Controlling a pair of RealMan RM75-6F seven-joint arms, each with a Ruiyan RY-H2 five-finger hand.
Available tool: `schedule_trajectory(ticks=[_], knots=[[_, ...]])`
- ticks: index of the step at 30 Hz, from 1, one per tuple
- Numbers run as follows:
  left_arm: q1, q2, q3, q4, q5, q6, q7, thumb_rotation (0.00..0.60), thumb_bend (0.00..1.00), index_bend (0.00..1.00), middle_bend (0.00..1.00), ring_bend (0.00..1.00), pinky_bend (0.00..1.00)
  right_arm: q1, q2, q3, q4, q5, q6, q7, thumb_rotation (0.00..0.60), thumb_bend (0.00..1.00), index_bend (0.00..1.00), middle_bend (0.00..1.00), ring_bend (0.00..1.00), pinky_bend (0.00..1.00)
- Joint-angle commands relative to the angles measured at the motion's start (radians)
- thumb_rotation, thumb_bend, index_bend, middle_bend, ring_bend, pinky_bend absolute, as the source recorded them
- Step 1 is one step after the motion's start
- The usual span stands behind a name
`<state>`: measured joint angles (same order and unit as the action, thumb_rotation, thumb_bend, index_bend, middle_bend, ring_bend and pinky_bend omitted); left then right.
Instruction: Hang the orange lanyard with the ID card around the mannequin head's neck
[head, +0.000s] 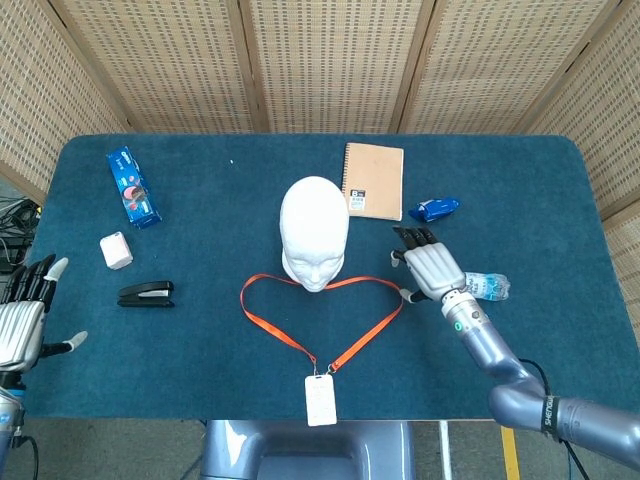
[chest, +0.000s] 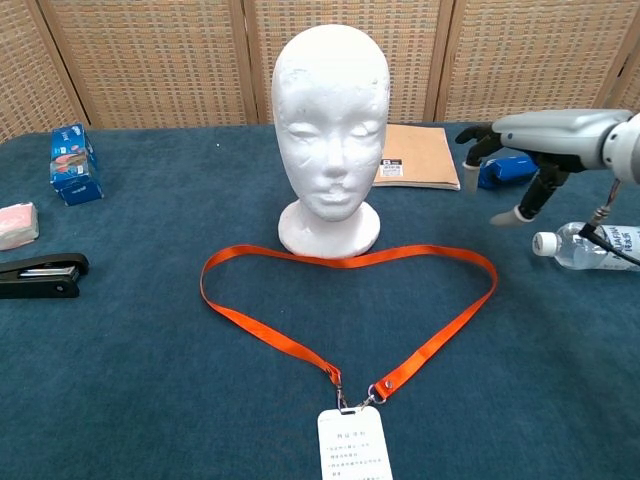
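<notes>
The white foam mannequin head (head: 314, 232) (chest: 330, 130) stands upright mid-table, facing me. An orange lanyard (head: 320, 315) (chest: 345, 305) lies flat in a heart-shaped loop in front of its base, with the white ID card (head: 320, 399) (chest: 352, 446) clipped on at the near table edge. My right hand (head: 430, 268) (chest: 525, 140) hovers open, fingers spread, above the table just right of the loop's right side, not touching it. My left hand (head: 25, 315) stays open at the table's left edge, holding nothing, and shows only in the head view.
A water bottle (head: 484, 286) (chest: 590, 246) lies just to the right of my right hand. A tan notebook (head: 374, 181) and a blue packet (head: 433, 210) sit behind the head. At the left lie a black stapler (head: 146, 294), a white eraser (head: 116, 250) and a blue box (head: 132, 186).
</notes>
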<state>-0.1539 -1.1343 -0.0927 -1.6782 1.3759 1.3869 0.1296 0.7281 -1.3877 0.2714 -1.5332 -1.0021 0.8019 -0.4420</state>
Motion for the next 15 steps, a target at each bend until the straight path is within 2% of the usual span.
schedule_trajectory(ticks=[1, 9, 15], knots=[[-0.005, -0.003, -0.002, 0.006, -0.009, -0.009, 0.000, 0.600, 0.00, 0.00, 0.00, 0.00, 0.00, 0.057, -0.072, -0.006, 0.067, 0.075, -0.010, -0.080, 0.600, 0.50, 0.43, 0.00, 0.00, 0.00], [-0.014, -0.006, -0.008, 0.022, -0.033, -0.028, -0.006, 0.600, 0.00, 0.00, 0.00, 0.00, 0.00, 0.133, -0.202, -0.038, 0.206, 0.194, -0.011, -0.176, 0.600, 0.51, 0.46, 0.00, 0.00, 0.00], [-0.019, -0.009, -0.008, 0.030, -0.042, -0.039, -0.009, 0.600, 0.00, 0.00, 0.00, 0.00, 0.00, 0.160, -0.255, -0.052, 0.250, 0.243, -0.005, -0.195, 0.600, 0.52, 0.48, 0.00, 0.00, 0.00]])
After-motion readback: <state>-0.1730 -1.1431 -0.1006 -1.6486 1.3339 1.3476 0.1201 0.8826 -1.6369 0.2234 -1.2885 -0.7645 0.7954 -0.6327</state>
